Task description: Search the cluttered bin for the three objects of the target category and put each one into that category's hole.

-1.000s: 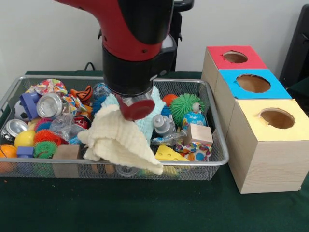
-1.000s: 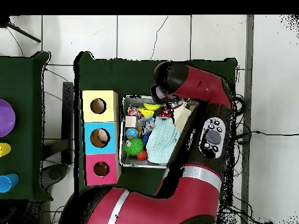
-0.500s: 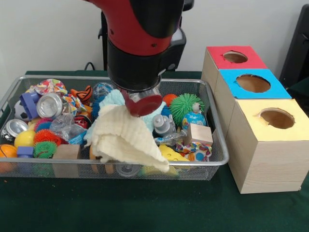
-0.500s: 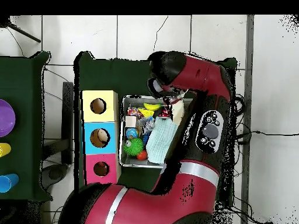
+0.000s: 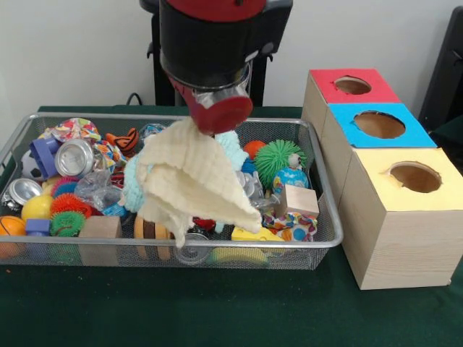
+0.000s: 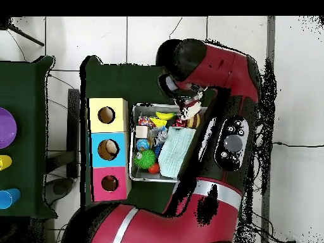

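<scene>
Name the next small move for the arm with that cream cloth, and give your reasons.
Probably keep lifting, then carry it toward the boxes. The cream cloth hangs from the gripper, but its lower folds are level with the wire bin rim, over the toys. Raising it clear first should avoid snagging the clutter. Which hole suits cloth, the pictures do not tell.

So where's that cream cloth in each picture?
Front view: the cream cloth hangs from the gripper over the middle of the bin.
Overhead view: only a pale patch under the arm, at the bin's upper right.
Shared landmark: the yellow box.
</scene>
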You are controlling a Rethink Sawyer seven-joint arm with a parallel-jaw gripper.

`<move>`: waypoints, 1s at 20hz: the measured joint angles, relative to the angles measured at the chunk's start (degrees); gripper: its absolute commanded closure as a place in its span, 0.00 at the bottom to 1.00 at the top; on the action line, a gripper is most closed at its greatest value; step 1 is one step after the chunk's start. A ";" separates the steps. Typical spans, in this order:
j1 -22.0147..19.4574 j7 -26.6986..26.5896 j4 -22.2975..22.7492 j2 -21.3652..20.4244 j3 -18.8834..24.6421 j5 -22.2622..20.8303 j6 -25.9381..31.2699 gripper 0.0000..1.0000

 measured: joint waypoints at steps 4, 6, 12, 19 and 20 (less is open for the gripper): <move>0.60 0.06 -0.76 -0.72 -0.39 1.54 0.69 1.00; 1.08 0.25 -1.10 -0.82 -0.66 2.20 0.79 1.00; 4.31 4.01 -3.08 -0.83 -1.89 5.21 1.74 1.00; 7.89 11.74 -5.67 -0.04 -2.79 8.01 3.31 1.00; 8.06 12.20 -5.90 0.08 -2.81 8.18 3.36 1.00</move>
